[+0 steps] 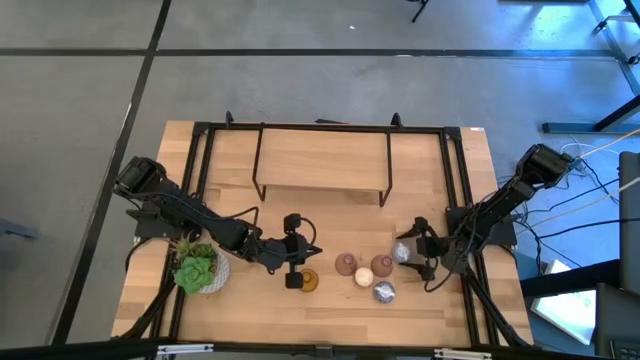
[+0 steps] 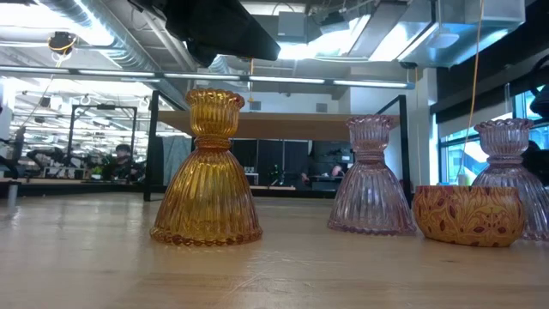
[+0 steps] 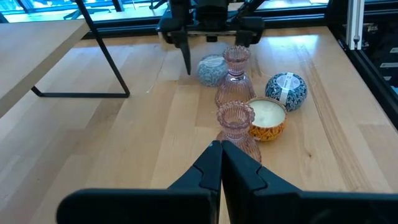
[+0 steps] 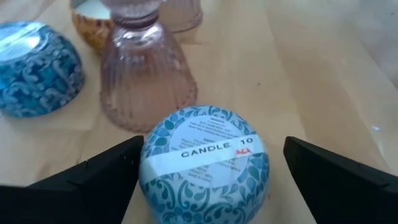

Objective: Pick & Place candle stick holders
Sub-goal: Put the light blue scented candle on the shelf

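An amber glass holder [image 1: 308, 281] [image 2: 206, 176] stands on its base just on the near side of my left gripper [image 1: 314, 250] [image 3: 221, 163], which is shut, empty and points toward the table's right. Right of it stand two pink glass holders [image 3: 235, 122] [image 3: 234, 71], a gold bowl holding a white candle [image 3: 267, 118] and a blue patterned tin [image 3: 286, 91]. My right gripper [image 1: 416, 251] [image 4: 212, 148] is open with one finger on either side of a second blue tin [image 4: 205, 180] [image 1: 402, 252] labelled CANDLE. My right gripper has one finger [image 4: 118, 165] close against the blue tin's side, and I cannot tell whether it touches. The other finger [image 4: 311, 168] stands apart from the tin. The fingers come slanting down from the table's right. The tin rests on the table.
A green succulent in a white pot [image 1: 200, 268] stands at the near left beside my left arm. A black metal rack [image 1: 320, 165] stands at the far middle, and black frame rails [image 1: 455, 190] run along both sides. A person [image 2: 124, 159] is far behind the table.
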